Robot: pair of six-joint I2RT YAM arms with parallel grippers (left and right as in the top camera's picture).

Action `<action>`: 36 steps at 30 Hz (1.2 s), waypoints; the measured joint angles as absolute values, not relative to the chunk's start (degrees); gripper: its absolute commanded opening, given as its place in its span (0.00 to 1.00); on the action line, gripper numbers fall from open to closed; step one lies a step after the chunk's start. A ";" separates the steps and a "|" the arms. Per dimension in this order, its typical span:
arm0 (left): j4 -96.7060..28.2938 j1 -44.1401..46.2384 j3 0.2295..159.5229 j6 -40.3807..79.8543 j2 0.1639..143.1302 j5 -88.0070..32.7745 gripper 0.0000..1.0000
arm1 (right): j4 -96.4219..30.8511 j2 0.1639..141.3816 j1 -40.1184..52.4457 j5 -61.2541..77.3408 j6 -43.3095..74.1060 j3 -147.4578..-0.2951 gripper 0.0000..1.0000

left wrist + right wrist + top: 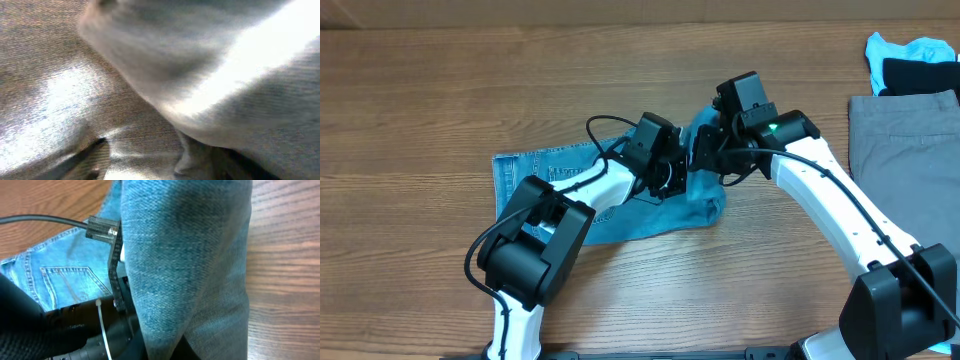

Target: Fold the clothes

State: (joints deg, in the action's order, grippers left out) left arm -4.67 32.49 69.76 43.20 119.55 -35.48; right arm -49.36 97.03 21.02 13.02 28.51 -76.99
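Observation:
The light blue denim jeans [545,172] lie on the wooden table, with one part lifted into a bunched fold [705,195] at the centre. Both grippers meet at that fold. My right gripper [708,152] is shut on the denim. In the right wrist view the cloth [185,255] hangs out of the jaws, and a stitched back pocket [70,280] lies beyond. My left gripper [672,175] stands open. In the left wrist view its dark fingers [80,160] sit wide apart, with blurred denim [150,75] filling the frame between them.
A grey garment [905,150] lies at the right edge of the table. A light blue piece and a black piece [920,60] sit at the top right corner. The left arm's wrist hardware [112,265] is close beside the hanging fold.

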 measured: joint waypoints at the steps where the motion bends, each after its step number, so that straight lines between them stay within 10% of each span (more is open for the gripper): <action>1: -5.30 32.12 69.97 43.40 119.46 -35.99 0.80 | -49.17 96.92 21.02 13.10 28.51 -77.23 0.09; 6: -8.01 31.05 70.72 43.48 119.20 -36.88 1.00 | -48.47 96.84 21.04 13.50 28.56 -77.71 0.09; 36: -42.24 27.33 77.49 37.30 115.96 -25.36 0.99 | -49.21 99.53 22.65 15.49 28.95 -77.28 0.08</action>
State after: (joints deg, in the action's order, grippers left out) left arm -42.24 27.33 77.49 37.30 115.96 -25.36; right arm -49.21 99.53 22.65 15.49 28.95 -77.28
